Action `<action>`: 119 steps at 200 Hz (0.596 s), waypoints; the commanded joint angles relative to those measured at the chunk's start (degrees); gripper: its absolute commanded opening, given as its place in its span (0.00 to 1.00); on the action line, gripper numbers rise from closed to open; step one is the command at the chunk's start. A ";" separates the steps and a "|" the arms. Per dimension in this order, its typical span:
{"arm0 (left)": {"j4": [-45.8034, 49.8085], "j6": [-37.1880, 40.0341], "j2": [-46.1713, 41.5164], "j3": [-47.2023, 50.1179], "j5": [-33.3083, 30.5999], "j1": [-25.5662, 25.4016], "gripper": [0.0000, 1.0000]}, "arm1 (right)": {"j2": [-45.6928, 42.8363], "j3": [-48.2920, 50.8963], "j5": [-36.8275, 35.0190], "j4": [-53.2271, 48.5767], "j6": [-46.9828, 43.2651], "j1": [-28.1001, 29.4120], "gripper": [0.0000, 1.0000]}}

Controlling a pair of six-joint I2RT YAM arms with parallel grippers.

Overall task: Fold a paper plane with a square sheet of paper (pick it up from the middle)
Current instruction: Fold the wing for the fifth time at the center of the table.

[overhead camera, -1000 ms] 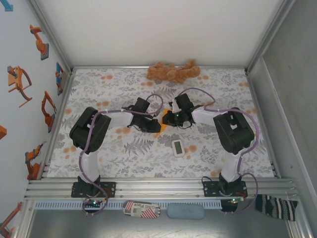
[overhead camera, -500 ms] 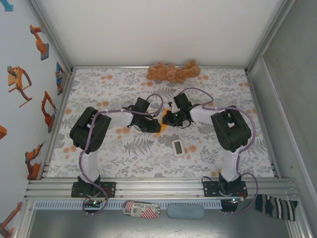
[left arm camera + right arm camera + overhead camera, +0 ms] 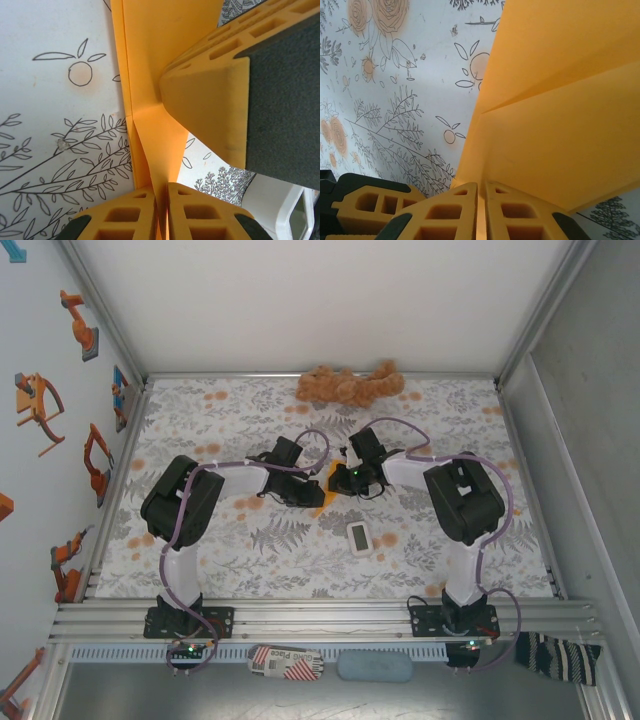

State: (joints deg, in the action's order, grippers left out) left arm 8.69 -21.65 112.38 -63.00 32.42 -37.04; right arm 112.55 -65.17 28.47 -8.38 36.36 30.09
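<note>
1. Top view: both arms reach inward and meet near the middle of the leaf-patterned surface [image 3: 200,430]. The left hand [image 3: 312,492] and the right hand [image 3: 342,478] sit just beside each other.
2. Between them we see a small patch of the orange paper [image 3: 331,474]. The two hands cover most of it.
3. Left wrist view: the left hand [image 3: 161,192] is clenched on the orange paper [image 3: 150,35]. Its fingers [image 3: 125,217] stand almost together at the bottom of the frame, and the thin sheet runs down into the slit between them.
4. Same view: the paper is folded. A long crease runs along its left side, with a narrow doubled strip at that edge and a kink about halfway down.
5. Same view: one of the right hand's fingers [image 3: 210,105] comes in from the upper right, with its tip against the paper at the kink.
6. Right wrist view: the right hand [image 3: 481,192] is also clenched on the orange paper [image 3: 560,110]. The sheet's edge passes into the narrow gap between its fingers [image 3: 515,215].
7. Same view: a slanting fold line crosses the paper, one layer lying over another.
8. A brown plush toy [image 3: 350,385] lies at the far edge of the surface, well apart from the paper. A small white device [image 3: 360,537] lies on the near side of the hands, apart from both.
</note>
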 commanded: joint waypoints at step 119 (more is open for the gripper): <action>7.97 -1.54 -11.63 1.94 -8.91 -0.05 0.41 | 3.00 -2.24 -3.61 -6.30 -2.43 0.28 0.12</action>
State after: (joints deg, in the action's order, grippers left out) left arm 12.53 -22.50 107.24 -62.06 28.08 -37.08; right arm 113.36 -66.92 27.62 -11.31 34.87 30.26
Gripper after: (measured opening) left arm 0.380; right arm 0.117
